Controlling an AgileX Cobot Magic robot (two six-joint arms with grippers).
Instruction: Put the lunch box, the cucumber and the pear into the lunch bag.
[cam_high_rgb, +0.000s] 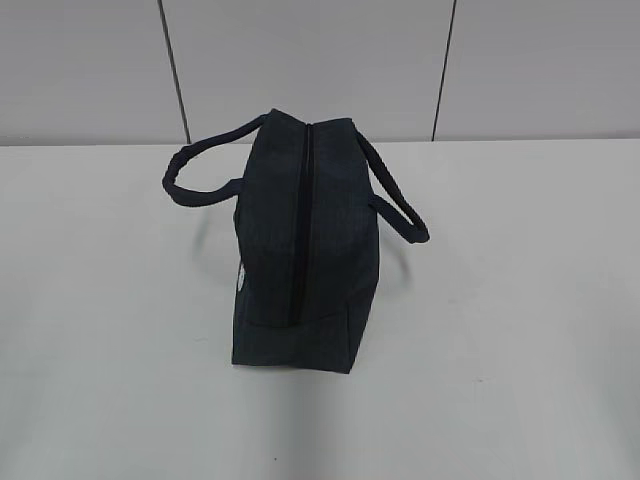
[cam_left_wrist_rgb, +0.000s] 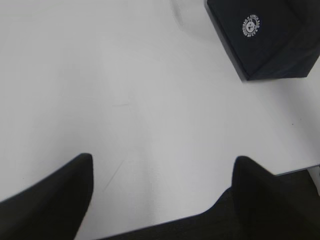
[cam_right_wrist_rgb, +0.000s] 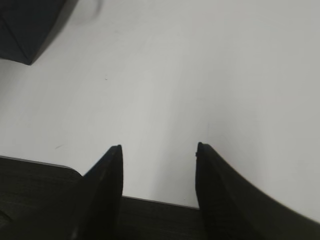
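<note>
White and smooth, the counter (cam_high_rgb: 520, 330) fills most of every view, a flat matte surface with only faint scuffs. Behind it in the exterior view stands a pale grey wall (cam_high_rgb: 300, 60) split by thin dark seams.

Dark navy fabric makes up the lunch bag (cam_high_rgb: 300, 250), which stands upright near the middle of the counter, seen end-on as a boxy, soft-sided block. Its weave looks fine and dull. A black zipper (cam_high_rgb: 303, 220) runs along the top from the far end toward the near end, and it appears closed. Two padded loop handles hang out to either side, one on the left (cam_high_rgb: 190, 170) and one on the right (cam_high_rgb: 405, 205), both sagging toward the counter. A small white round logo (cam_left_wrist_rgb: 252, 25) sits on one side panel, clear in the left wrist view and only a sliver in the exterior view. The right wrist view catches just a dark corner of the bag at its upper left edge.

Left gripper (cam_left_wrist_rgb: 162, 170): its black, smooth, tapering jaws stand wide apart above bare counter at the near edge, holding and touching nothing, well apart from the bag.

Right gripper (cam_right_wrist_rgb: 159, 155): its jaws are parted less widely, also empty, over bare counter by the near edge.
</note>
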